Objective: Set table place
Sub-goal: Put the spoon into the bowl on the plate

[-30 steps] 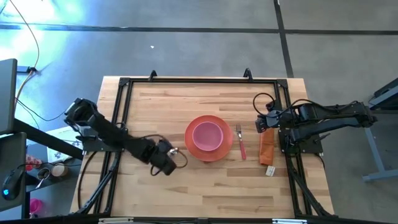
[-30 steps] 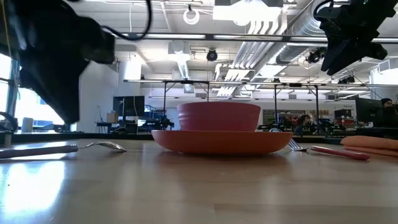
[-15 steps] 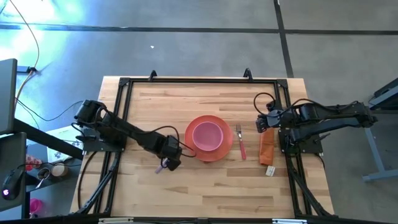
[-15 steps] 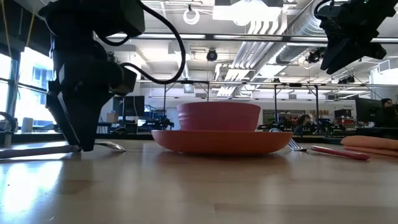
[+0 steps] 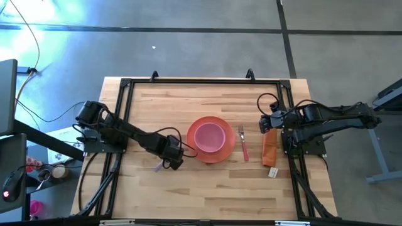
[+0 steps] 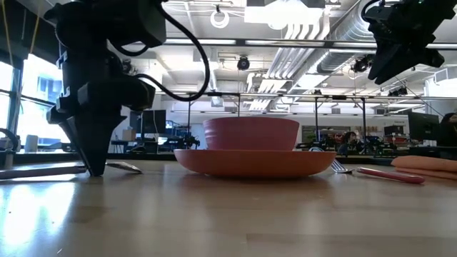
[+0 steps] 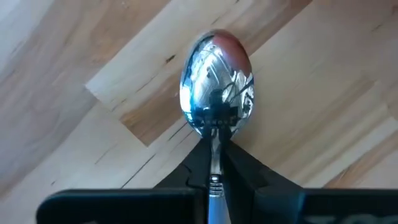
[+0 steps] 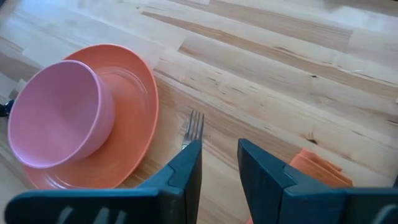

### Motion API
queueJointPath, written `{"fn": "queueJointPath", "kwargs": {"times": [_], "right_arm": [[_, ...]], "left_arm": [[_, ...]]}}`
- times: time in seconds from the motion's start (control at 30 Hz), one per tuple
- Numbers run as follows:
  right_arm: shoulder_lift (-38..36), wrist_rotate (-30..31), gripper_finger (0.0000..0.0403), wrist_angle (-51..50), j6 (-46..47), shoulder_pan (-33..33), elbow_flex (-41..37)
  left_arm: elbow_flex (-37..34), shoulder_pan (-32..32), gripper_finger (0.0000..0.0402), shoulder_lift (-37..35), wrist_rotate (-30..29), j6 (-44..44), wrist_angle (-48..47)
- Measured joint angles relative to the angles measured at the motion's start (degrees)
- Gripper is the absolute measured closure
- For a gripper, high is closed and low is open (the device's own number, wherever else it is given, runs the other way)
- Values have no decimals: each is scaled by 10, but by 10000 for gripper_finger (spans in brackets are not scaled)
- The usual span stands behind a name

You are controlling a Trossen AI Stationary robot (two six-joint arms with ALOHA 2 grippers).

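Observation:
The lilac-handled spoon lies on the wooden table, left of the orange plate. Its bowl points toward the plate. My left gripper stands over the spoon, pointing down and shut on it. The pink bowl sits in the plate. The pink-handled fork lies right of the plate. My right gripper hangs open and empty above the table at the right, looking at the fork. My left gripper pinches the spoon's thin metal neck, just behind the bowl, between its two fingers. The fingers come from above, pointing down, and lie across the spoon. The spoon lies flat on the table, its handle stretching away from the plate.
A folded orange cloth strip lies right of the fork, with a small white tag near it. The black rail frame borders the table top. Bare wood lies in front of the plate, toward the near edge.
My left gripper has gone toward the table's right edge, up to the plate's left side, and come down over the spoon. Its fingers have narrowed onto the spoon's neck. The spoon stays on the table.

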Motion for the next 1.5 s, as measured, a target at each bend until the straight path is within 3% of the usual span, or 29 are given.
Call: {"fn": "queueJointPath", "kwargs": {"times": [0.27, 0.43, 0.63, 0.73, 0.87, 0.97, 1.03, 1.13, 1.27, 1.37, 1.5], "right_arm": [[0, 3, 309, 0, 13, 0, 0], [0, 2, 309, 17, 9, 0, 0], [0, -26, 309, 111, -64, 0, 0], [2, -38, 309, 215, -132, 0, 0], [18, -88, 309, 398, -242, -14, -6], [43, -176, 309, 554, -305, -43, -26], [70, -245, 309, 648, -316, -66, -35], [125, -303, 309, 724, -324, -92, -29], [195, -308, 309, 705, -368, -115, 25], [252, -316, 309, 656, -406, -127, 94], [334, -377, 309, 594, -451, -139, 203]], "left_arm": [[-1, 0, 395, -46, 26, 18, 5], [-1, 0, 398, -115, -2, 13, 10], [-1, 0, 399, -247, -132, 34, 86], [0, 1, 400, -312, -224, 118, 186], [0, 13, 400, -364, -302, 269, 305], [1, 42, 401, -376, -286, 374, 403], [1, 71, 401, -374, -244, 426, 473], [1, 113, 401, -361, -187, 460, 536], [0, 149, 401, -339, -169, 460, 539], [0, 165, 401, -324, -121, 457, 568], [0, 174, 401, -309, -90, 451, 603]]}}
